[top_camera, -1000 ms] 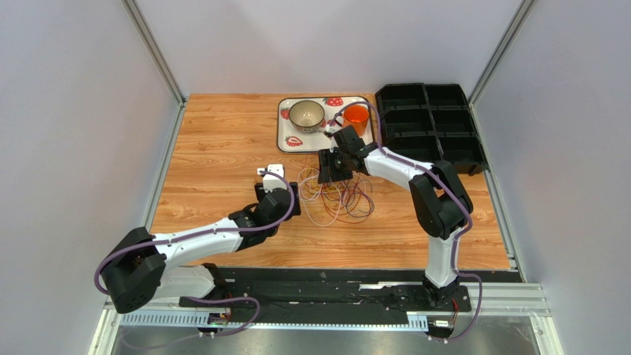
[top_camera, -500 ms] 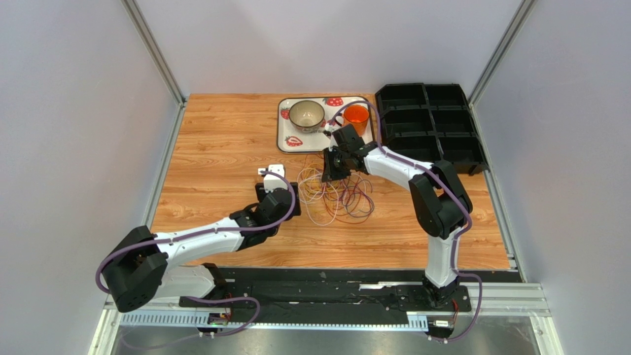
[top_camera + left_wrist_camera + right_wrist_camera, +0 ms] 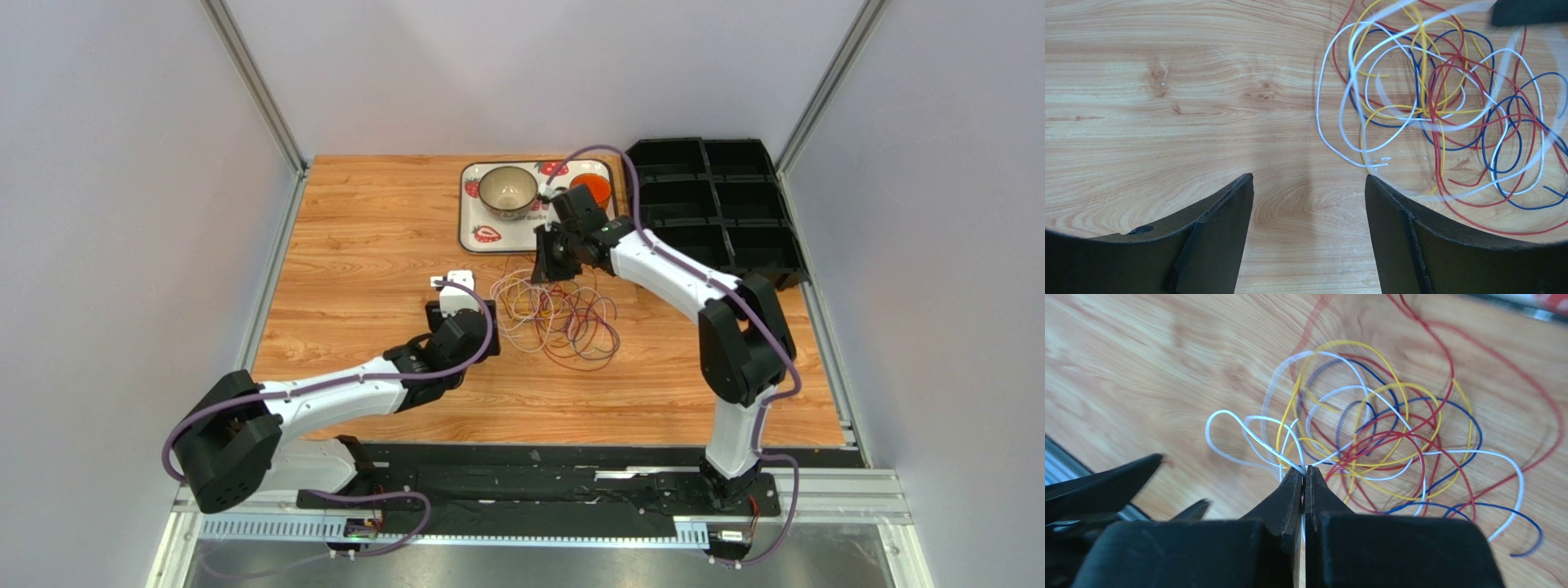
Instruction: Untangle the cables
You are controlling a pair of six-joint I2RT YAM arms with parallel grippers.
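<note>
The tangled cables (image 3: 564, 316) are being borne by the tabletop (image 3: 368, 221), near its middle. One white cable (image 3: 1260, 440) is being pinched at the tangle's far edge by the right claw (image 3: 1303, 473), whose tips are being pressed together. The left claw (image 3: 1309, 179) is being held spread wide over bare wood, just beside the tangle's left side and not touching it

I have the left arm (image 3: 331, 398) stretched low and forward, with the left gripper (image 3: 1309, 180) facing down, its jaws standing wide apart and nothing between them. The right arm (image 3: 669, 270) reaches forward and inward with its elbow raised. The right gripper (image 3: 1303, 470) is angled down, jaws pressed together on a white cable (image 3: 1261, 444) at their very tips.
</note>
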